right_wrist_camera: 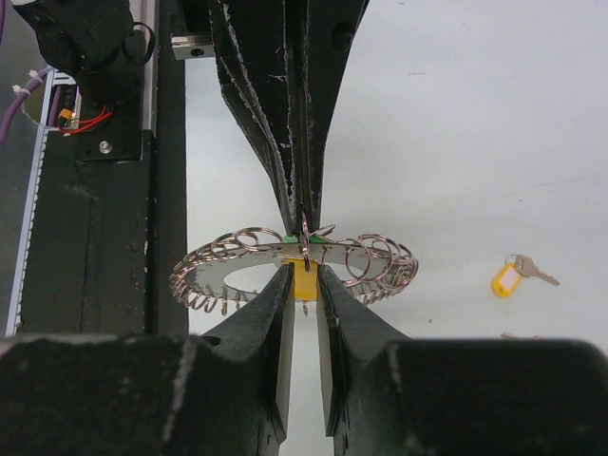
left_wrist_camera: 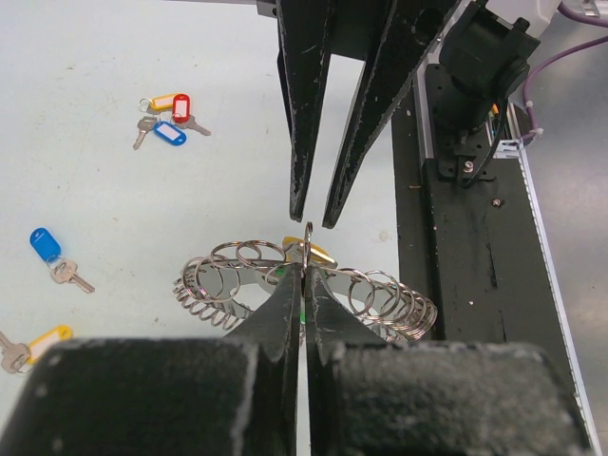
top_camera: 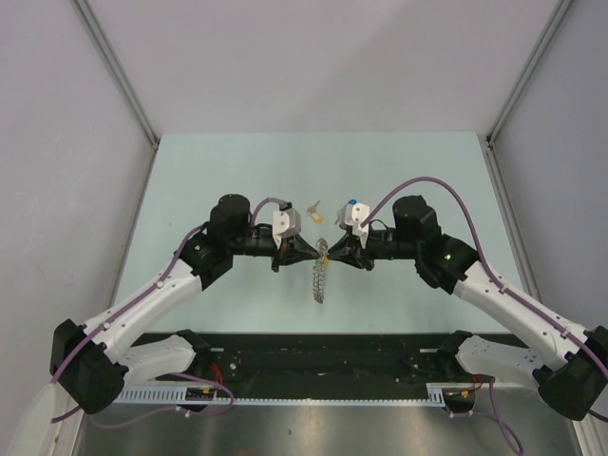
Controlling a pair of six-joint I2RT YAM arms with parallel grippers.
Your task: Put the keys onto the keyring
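The keyring (left_wrist_camera: 220, 277), a flat silver ring fringed with many small wire loops, hangs in the air between my two grippers over the table's middle (top_camera: 320, 281). My left gripper (left_wrist_camera: 306, 272) is shut on one thin loop at its rim. From the opposite side, my right gripper (right_wrist_camera: 305, 277) is closing on a yellow-tagged key (right_wrist_camera: 305, 283) that sits right against the keyring (right_wrist_camera: 237, 258). Loose keys lie on the table: a red, orange and blue-tagged bunch (left_wrist_camera: 169, 114), a blue-tagged key (left_wrist_camera: 47, 247) and a yellow-tagged key (left_wrist_camera: 46, 340).
The black base rail (left_wrist_camera: 456, 237) runs along the near table edge with cables and connectors. Grey enclosure walls (top_camera: 76, 142) close in both sides and the back.
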